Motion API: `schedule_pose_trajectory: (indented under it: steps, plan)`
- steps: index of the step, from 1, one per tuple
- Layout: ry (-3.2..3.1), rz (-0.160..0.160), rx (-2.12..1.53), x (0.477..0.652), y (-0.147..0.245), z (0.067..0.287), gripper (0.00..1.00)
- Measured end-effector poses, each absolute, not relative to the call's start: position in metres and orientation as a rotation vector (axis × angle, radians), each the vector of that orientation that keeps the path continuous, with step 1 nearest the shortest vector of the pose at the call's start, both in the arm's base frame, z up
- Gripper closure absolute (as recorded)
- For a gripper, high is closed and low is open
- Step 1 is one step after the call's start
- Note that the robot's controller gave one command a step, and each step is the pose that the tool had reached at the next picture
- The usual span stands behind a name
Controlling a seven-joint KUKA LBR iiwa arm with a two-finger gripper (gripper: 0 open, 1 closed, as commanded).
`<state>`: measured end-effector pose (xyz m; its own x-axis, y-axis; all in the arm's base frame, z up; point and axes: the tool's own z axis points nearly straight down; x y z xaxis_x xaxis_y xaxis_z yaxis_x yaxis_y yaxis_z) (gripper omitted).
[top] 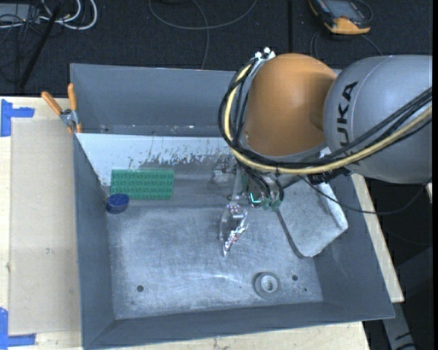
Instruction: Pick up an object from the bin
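**Hand (232,233) over the middle of the grey bin (95,268)**

We saw the hand hanging above the bare middle of the bin's floor. We could not tell how far open it was, nor whether it gripped anything. A pale cloth (317,221) lay near, to its right. A green studded plate (142,184), with a blue cap (117,203) just beside its corner, lay well apart at the left.

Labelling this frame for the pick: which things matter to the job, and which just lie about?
Job: pincer, bin, green plate, blue cap, white cloth.
Lying about: cables, orange gadget, both beyond the bin.
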<state>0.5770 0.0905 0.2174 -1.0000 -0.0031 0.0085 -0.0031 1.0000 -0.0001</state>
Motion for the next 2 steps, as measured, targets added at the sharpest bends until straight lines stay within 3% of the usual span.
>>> schedule_pose_trajectory:
  steps: [1,2]
  plan:
    - [-3.133,0.004,0.067,0.6,0.037,0.124,0.0]
    - [-3.143,-0.003,0.061,0.597,0.019,0.073,0.0]
